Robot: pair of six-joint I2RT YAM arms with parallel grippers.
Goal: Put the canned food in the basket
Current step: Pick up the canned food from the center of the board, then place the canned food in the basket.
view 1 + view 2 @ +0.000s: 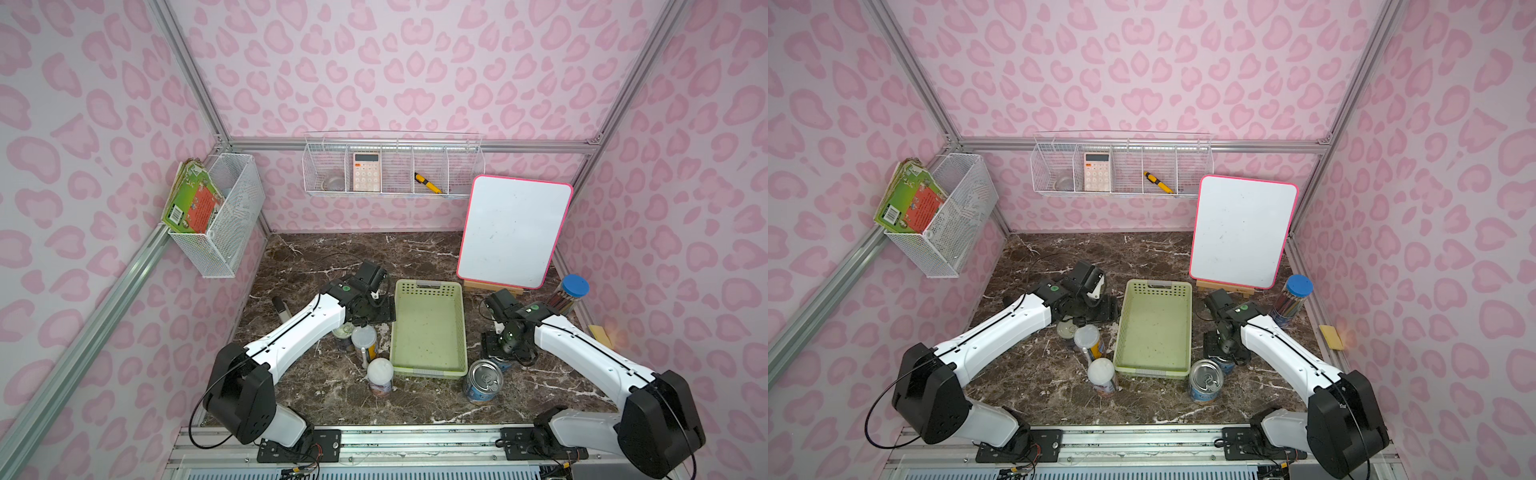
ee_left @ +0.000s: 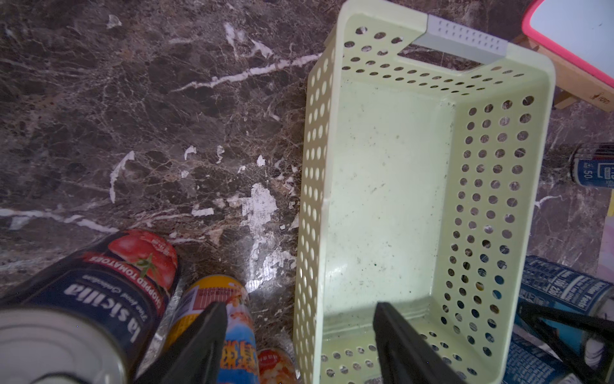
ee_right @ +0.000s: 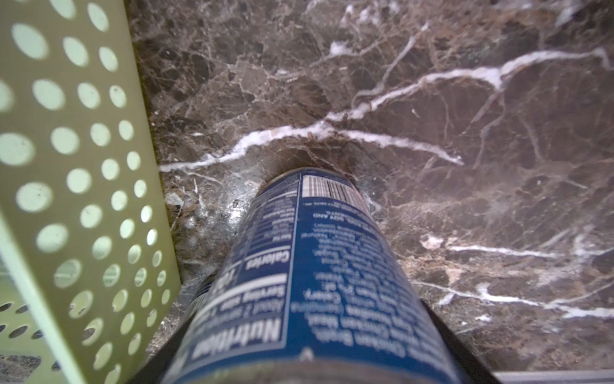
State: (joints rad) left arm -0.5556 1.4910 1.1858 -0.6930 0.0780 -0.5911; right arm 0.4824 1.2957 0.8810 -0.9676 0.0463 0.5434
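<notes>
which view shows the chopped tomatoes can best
The left wrist view: the chopped tomatoes can sits close, its label readable. Both top views show only its silver lid, partly hidden; the right wrist view misses it.

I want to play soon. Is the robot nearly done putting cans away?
Not yet. Done: nothing, the basket is empty. In hand: the right gripper clasps a blue can, which stands on the table. To go: that one, the second blue can, a dark can and two white-capped cans. The left gripper is open, holding nothing.
</notes>
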